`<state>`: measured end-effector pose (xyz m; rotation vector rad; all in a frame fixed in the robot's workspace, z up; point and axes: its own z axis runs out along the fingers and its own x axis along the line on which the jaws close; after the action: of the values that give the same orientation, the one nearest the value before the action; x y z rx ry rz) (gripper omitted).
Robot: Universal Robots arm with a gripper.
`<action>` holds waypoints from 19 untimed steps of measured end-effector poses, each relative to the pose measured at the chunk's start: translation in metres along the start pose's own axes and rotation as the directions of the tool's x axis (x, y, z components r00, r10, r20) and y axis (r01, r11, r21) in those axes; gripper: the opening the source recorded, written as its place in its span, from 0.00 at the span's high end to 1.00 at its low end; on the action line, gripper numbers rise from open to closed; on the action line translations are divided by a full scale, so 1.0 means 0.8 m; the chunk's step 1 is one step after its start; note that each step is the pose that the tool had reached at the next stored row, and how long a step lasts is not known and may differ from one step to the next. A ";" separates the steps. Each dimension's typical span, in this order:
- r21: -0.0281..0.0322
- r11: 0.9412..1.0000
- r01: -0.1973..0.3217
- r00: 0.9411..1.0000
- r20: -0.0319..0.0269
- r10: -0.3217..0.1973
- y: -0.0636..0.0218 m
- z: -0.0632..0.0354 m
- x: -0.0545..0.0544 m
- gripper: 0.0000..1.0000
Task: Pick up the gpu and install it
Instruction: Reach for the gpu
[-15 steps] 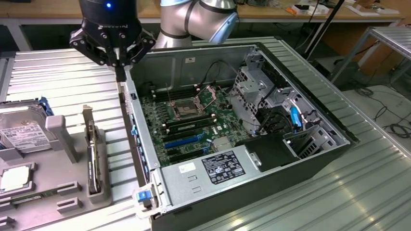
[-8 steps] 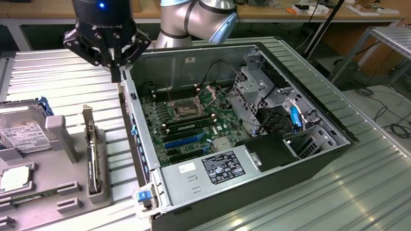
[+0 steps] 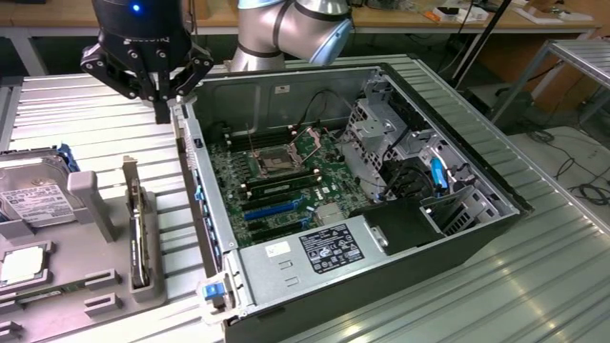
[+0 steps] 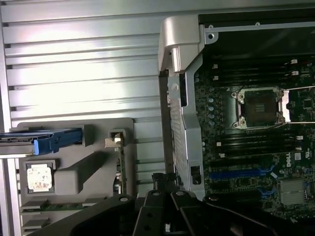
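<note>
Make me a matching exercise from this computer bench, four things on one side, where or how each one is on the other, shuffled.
1. gpu
2. hard drive
3. gripper
4. CPU socket

A. shut, holding nothing
B. on the motherboard in the open case
C. lying flat, white label up
D. standing on edge in the grey holder

Pairs: 1-D, 2-C, 3-A, 4-B

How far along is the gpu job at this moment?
Done: nothing that shows; the gpu stands upright in its tray slot, untouched. In hand: the gripper is shut and empty, hanging above the table beside the case. Left: both picking up and installing; the blue slots on the board hold no card.
</note>
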<state>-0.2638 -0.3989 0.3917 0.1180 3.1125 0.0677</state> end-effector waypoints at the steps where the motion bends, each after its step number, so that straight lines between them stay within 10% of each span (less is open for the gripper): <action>1: 0.000 1.000 0.000 1.000 0.000 0.000 0.000 0.000 0.002 0.89; 19: 0.000 1.000 0.000 1.000 0.000 0.000 -0.004 -0.001 0.041 0.89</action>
<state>-0.2965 -0.3994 0.3913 0.1180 3.1124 0.0677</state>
